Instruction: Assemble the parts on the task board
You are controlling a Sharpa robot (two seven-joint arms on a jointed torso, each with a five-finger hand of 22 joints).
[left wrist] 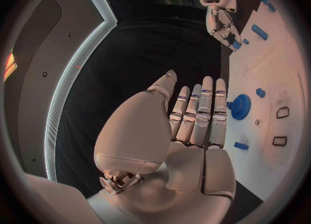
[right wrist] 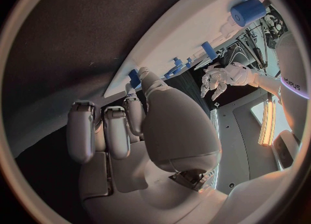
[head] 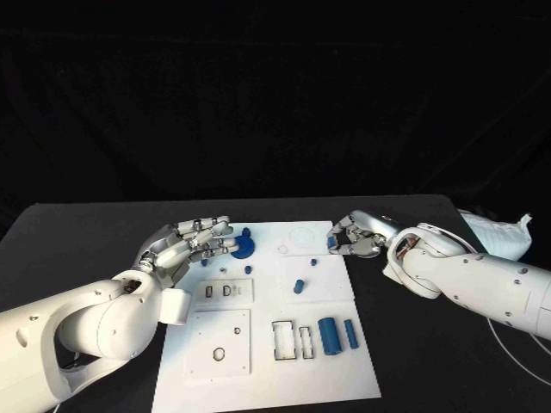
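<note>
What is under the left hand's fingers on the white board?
A blue gear sits on the board just beyond the left hand. The fingertips overlap its edge; contact can't be told, and the board under the fingers is hidden.

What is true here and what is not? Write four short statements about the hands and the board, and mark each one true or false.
1. The blue gear lies on the task board beside the left hand. True.
2. The left hand grips the gear. False: its fingers are stretched out and hold nothing.
3. Two blue cylinders lie side by side on the near right part of the board. True.
4. The right hand rests on the black table, well away from the board. False: it is at the board's far right edge.
</note>
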